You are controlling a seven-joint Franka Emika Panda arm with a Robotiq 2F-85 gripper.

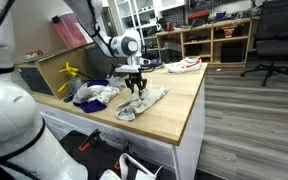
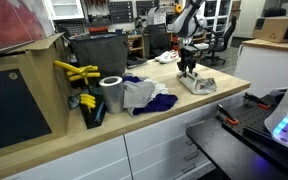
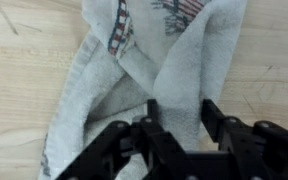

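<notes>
Grey towel lies on counter, tool straddling its fold.

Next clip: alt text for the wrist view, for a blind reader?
The black gripper shows at the bottom edge, its jaws either side of a raised fold of a grey-white cloth. The cloth bears a dark printed patch and lies on a light wooden tabletop.

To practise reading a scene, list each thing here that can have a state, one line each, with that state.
gripper: down on the towel, jaws partly apart astride a fold; grip unclear.
grey towel: crumpled, lying on the worktop.
white and blue cloths: heaped, apart from the gripper.
silver roll: upright.
shoe: lying at the worktop's far end.
</notes>
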